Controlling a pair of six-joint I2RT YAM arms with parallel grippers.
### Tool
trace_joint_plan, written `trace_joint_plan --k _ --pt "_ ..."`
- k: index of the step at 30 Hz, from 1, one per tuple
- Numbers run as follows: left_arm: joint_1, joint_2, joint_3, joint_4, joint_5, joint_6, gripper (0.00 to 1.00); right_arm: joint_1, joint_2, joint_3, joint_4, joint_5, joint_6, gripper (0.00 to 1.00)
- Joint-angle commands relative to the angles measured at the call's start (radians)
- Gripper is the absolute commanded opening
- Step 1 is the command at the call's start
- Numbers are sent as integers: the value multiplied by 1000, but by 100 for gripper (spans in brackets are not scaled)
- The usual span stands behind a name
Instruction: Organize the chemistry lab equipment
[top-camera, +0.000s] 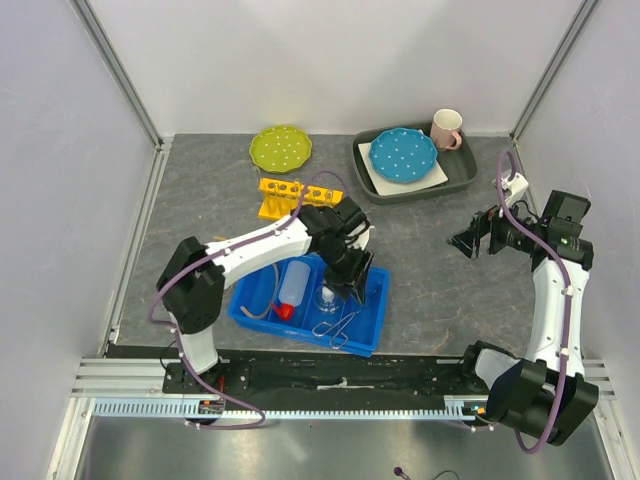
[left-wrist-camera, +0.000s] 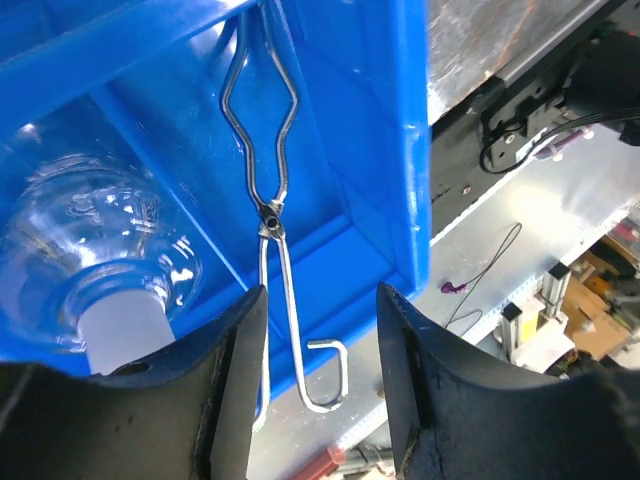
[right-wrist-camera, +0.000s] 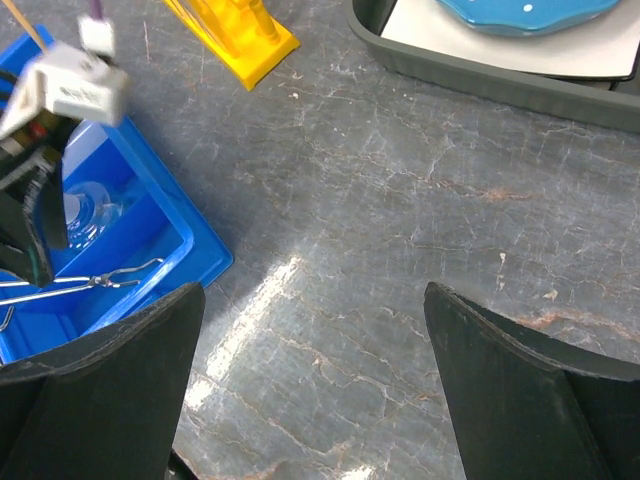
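Since the blue tray apparently serves as collecting bin, left pincer hangs open and empty above it, tongs directly beneath, clear flask just beside; right pincer open, idle.

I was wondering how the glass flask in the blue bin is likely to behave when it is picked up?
The flask is clear, smooth glass, so probably fragile and slippery in a grip. Its round body would likely roll if tipped over. It looks empty, so likely light.
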Motion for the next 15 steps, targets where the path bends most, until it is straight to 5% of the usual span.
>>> trace_joint_plan --k 1,6,10,15 --pt "1 -158 111 -36 -94 44 55 -5 -33 74 -63 19 -94 98" --pt "5 -418 93 28 -269 176 63 -5 -73 166 -31 197 4 98" --pt "66 -651 -22 99 -441 159 99 -5 -113 222 93 315 208 98" --pt "205 -880 -90 102 -478 161 100 -5 -182 232 261 632 566 98"
